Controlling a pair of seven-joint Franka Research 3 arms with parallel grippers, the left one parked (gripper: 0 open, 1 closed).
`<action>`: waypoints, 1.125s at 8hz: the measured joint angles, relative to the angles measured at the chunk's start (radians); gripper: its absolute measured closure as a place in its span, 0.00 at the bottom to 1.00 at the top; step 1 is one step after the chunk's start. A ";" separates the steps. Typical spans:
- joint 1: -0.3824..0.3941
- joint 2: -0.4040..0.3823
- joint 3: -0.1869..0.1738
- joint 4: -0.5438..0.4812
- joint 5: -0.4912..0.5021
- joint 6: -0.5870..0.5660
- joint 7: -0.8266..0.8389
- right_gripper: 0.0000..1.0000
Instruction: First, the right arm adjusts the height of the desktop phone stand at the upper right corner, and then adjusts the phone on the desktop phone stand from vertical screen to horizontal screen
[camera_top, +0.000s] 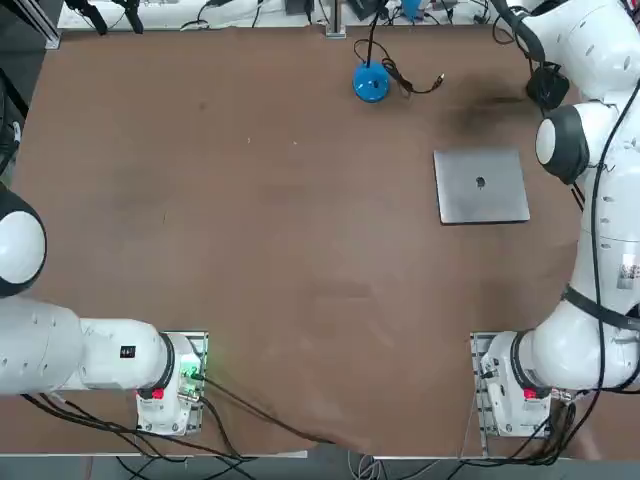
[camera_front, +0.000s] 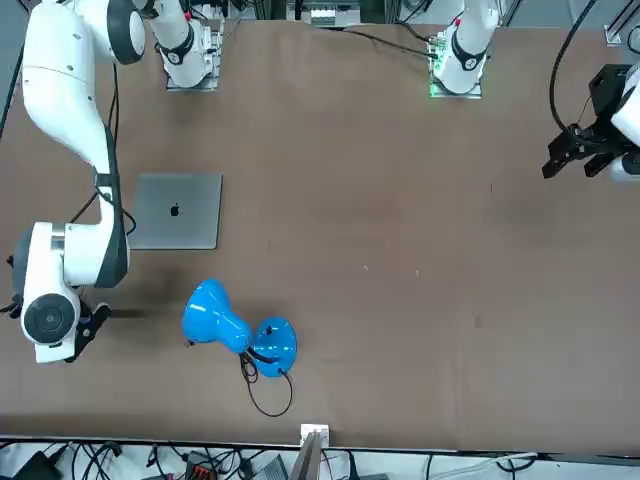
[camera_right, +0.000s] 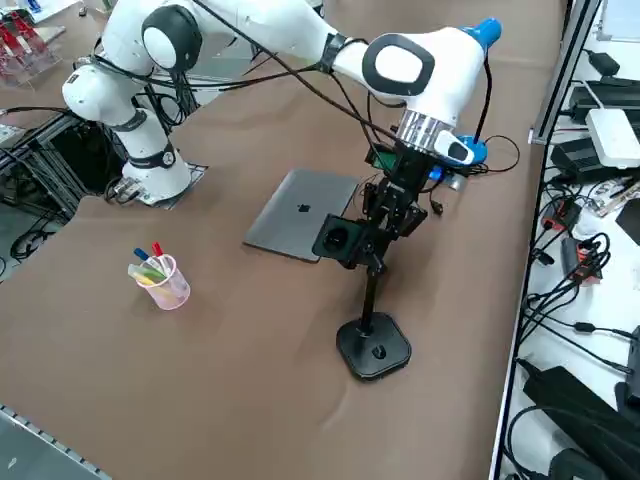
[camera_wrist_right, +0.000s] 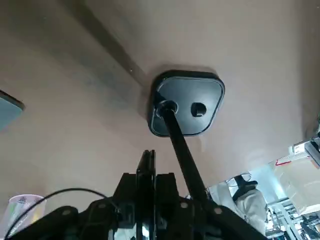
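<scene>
Right gripper, mid-frame in the side view, sits at the desktop phone stand head, gripping it; it should move straight along the pole, base unshifted.

On the bench, the desktop phone stand stands beside the laptop, with the cup well apart.

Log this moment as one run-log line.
right arm: over stand | hand: gripping head of desktop phone stand | laptop: beside stand | phase: adjusting
</scene>
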 joint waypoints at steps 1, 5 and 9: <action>-0.001 -0.003 0.000 0.000 0.011 0.003 0.000 0.81; -0.016 -0.023 -0.001 0.000 0.074 0.010 0.000 0.82; -0.032 -0.034 -0.001 0.003 0.127 0.020 -0.011 0.81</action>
